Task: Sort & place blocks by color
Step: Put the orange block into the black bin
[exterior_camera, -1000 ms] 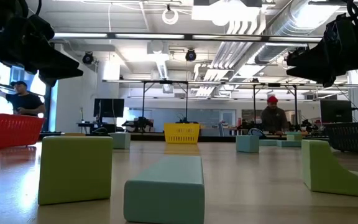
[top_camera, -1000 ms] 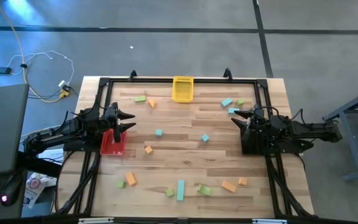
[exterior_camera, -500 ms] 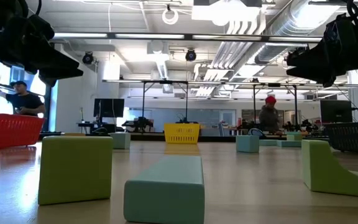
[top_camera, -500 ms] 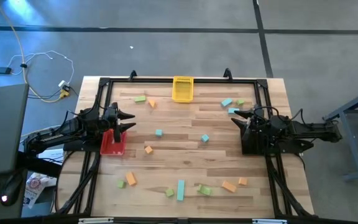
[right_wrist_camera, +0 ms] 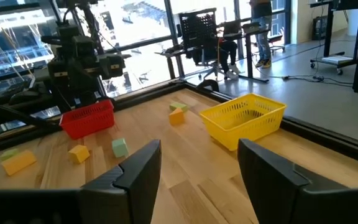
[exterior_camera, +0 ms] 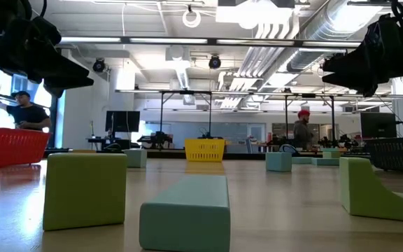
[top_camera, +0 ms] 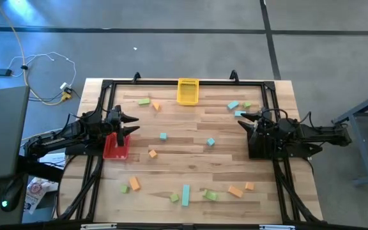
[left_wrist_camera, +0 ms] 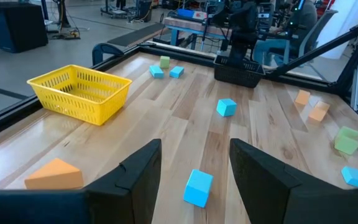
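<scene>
Small blocks lie scattered flat on the wooden table (top_camera: pixel 190 128): teal cubes (top_camera: pixel 163 136) (top_camera: pixel 211 142) mid-table, an orange cube (top_camera: pixel 152 153), and a green (top_camera: pixel 144 101) and an orange (top_camera: pixel 156 106) one at the far left. A teal bar (top_camera: pixel 186 195) and more green and orange blocks lie along the near edge. My left gripper (top_camera: pixel 131 124) hangs open above the table's left side over the red bin. My right gripper (top_camera: pixel 241 119) hangs open at the right side. In the wrist views, both my left gripper (left_wrist_camera: pixel 194 168) and my right gripper (right_wrist_camera: pixel 197 168) have nothing between their fingers.
A yellow bin (top_camera: pixel 188 91) stands at the far edge's middle, a red bin (top_camera: pixel 115 145) under my left arm and a black bin (top_camera: pixel 260 144) under my right arm. A black frame (top_camera: pixel 107 85) runs round the table. People stand in the room beyond the table.
</scene>
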